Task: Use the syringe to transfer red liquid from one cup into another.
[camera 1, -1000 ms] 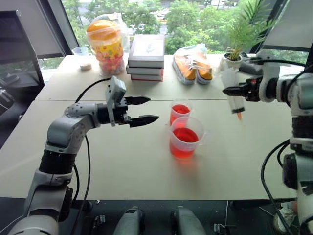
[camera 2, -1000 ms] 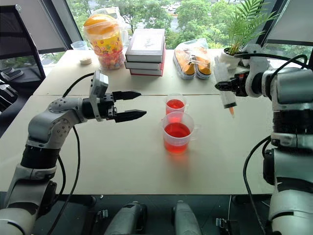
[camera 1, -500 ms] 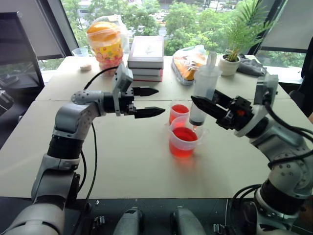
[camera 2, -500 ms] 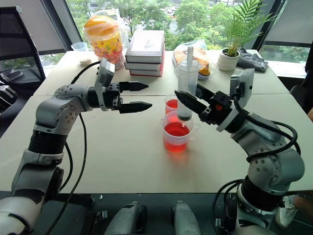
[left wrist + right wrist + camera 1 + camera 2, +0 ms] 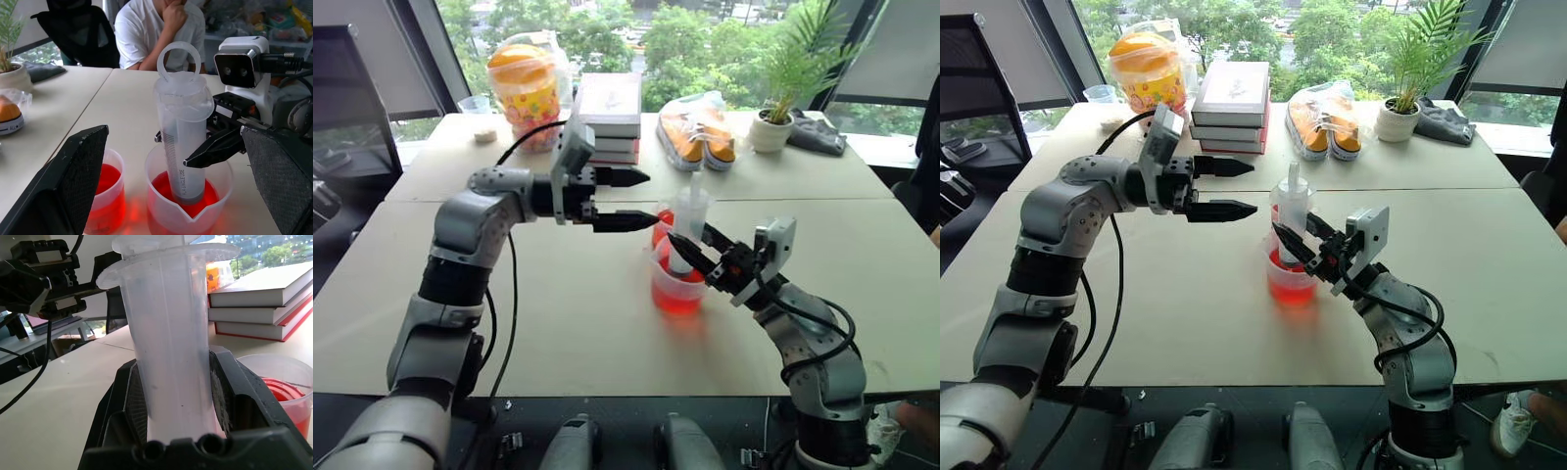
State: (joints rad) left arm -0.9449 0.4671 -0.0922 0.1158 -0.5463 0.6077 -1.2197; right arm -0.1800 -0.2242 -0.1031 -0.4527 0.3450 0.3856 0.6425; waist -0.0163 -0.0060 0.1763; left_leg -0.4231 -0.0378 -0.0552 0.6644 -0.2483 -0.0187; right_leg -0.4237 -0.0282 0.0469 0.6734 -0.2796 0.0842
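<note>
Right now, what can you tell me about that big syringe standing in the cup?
The syringe is a large clear plastic tube with printed markings, a wide flange and a white ring-topped plunger pushed in. It stands nearly upright, its lower end dipped in the red liquid of the wider beaker. The right gripper clamps its barrel from both sides. The left gripper hovers open nearby, not touching it.

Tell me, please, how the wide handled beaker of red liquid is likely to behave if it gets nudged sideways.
The beaker looks like thin clear plastic, so probably light. It is roughly half full of red liquid, which may slosh. Its wide base suggests sliding rather than tipping, though the syringe standing inside it could lever the rim.
</note>
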